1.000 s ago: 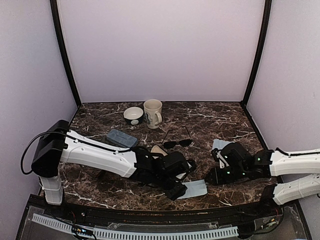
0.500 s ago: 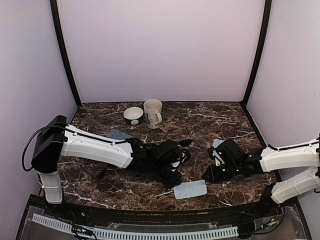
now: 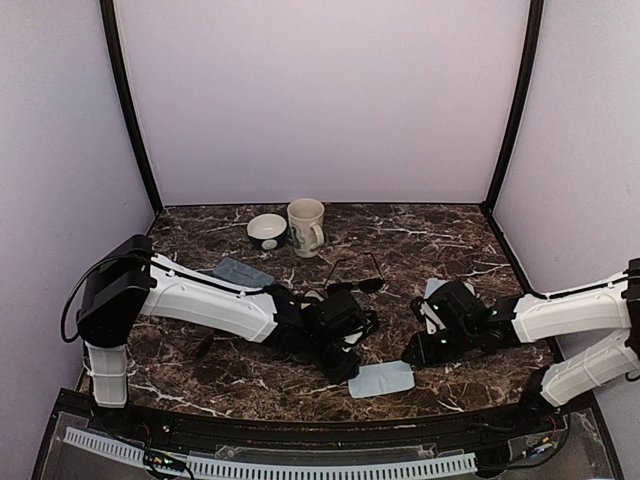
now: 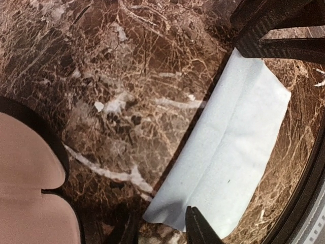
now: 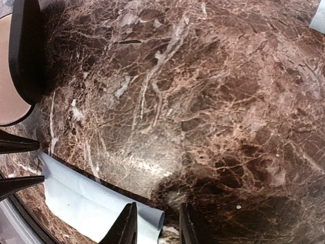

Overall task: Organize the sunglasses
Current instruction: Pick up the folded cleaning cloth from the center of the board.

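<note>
Top external: sunglasses (image 3: 355, 287) lie just beyond left end effector (image 3: 347, 368).

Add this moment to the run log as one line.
left gripper: jaws apart over blue cloth corner | right gripper: jaws apart at cloth's other end | black sunglasses: not held

White-shelled arms (image 3: 200, 300), black joints, looping black cable (image 3: 70, 300).

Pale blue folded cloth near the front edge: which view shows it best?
Left wrist view: the cloth lies large, its fold line clear. Top external shows it small; right wrist shows only part.
</note>
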Tool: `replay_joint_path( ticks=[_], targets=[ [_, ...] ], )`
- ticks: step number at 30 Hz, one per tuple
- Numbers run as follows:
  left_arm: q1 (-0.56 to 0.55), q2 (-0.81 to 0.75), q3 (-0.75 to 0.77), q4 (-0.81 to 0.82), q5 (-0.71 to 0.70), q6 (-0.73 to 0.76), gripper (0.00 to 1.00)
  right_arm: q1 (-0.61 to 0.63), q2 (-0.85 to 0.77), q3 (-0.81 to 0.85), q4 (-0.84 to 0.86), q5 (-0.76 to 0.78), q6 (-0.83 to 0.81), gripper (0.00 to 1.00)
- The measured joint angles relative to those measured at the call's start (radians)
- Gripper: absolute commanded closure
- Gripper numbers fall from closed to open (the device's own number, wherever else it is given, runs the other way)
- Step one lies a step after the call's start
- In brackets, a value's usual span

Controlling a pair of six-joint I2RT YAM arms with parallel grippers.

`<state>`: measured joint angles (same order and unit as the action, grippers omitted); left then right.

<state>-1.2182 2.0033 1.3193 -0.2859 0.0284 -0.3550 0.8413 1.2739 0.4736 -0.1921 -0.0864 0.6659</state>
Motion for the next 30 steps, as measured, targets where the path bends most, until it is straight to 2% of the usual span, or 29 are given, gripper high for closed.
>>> replay_joint_path(
  ticks=[11, 23, 30],
  targets=[
    [0.009, 0.013, 0.003, 0.000, -0.018, 0.003, 0.64, 0.000, 0.010, 0.000, 0.013, -0.011, -0.003, 0.71],
    [0.012, 0.014, 0.002, 0.001, 0.008, 0.000, 0.79, -0.004, 0.018, -0.003, 0.028, -0.030, -0.003, 0.75],
    [0.015, 0.016, 0.002, 0.004, 0.029, -0.006, 0.85, -0.004, 0.027, -0.004, 0.047, -0.035, -0.003, 0.78]
  ],
)
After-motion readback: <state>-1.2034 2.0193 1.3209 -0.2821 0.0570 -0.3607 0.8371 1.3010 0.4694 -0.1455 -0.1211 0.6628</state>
